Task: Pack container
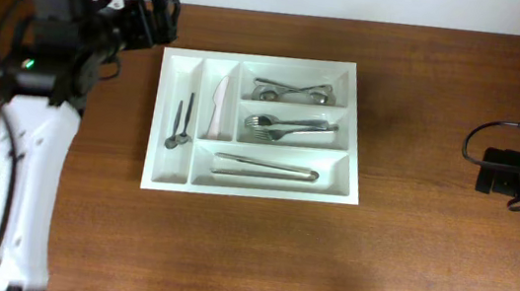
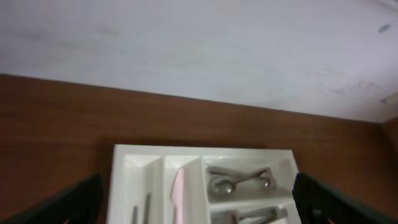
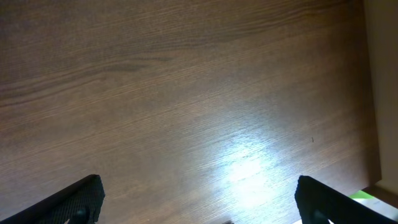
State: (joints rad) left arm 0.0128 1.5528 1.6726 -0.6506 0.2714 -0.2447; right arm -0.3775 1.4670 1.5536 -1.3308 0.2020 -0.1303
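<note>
Currently, the container (image 1: 177, 76) holds cutlery (image 1: 287, 127) in all five compartments. Left gripper (image 2: 199, 199), at its 10 o'clock, is released; right gripper (image 3: 199, 199), at 3 o'clock, likewise released.

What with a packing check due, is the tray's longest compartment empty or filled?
Filled: in the overhead view, metal tongs lie lengthwise in the container, in its longest compartment.

1 container (image 1: 250, 188), 5 compts; 2 teaspoons (image 1: 181, 124); 1 white knife (image 1: 217, 106); 2 spoons (image 1: 293, 92); approx. 2 forks (image 1: 287, 127); 1 pr tongs (image 1: 267, 168)
</note>
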